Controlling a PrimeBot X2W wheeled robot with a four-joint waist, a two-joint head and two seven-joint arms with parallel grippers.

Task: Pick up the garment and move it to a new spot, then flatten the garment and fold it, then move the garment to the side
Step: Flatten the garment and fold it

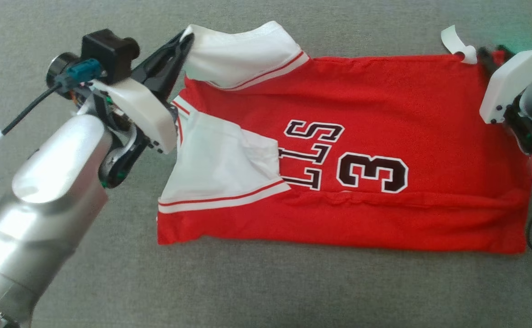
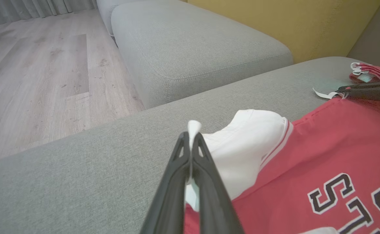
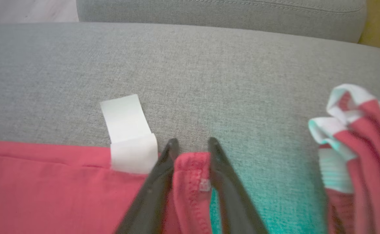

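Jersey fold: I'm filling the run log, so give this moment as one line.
jersey spread on sofa | left gripper shut on white sleeve | right gripper open astride red hem corner

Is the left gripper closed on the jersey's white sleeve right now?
Yes, in the left wrist view the left gripper has its fingers pressed together with a fold of the white sleeve pinched between them.

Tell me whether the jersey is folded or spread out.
Partly folded. The jersey lies flat on the cushion, its near edge and near sleeve turned over the front; the left gripper pinches the far sleeve.
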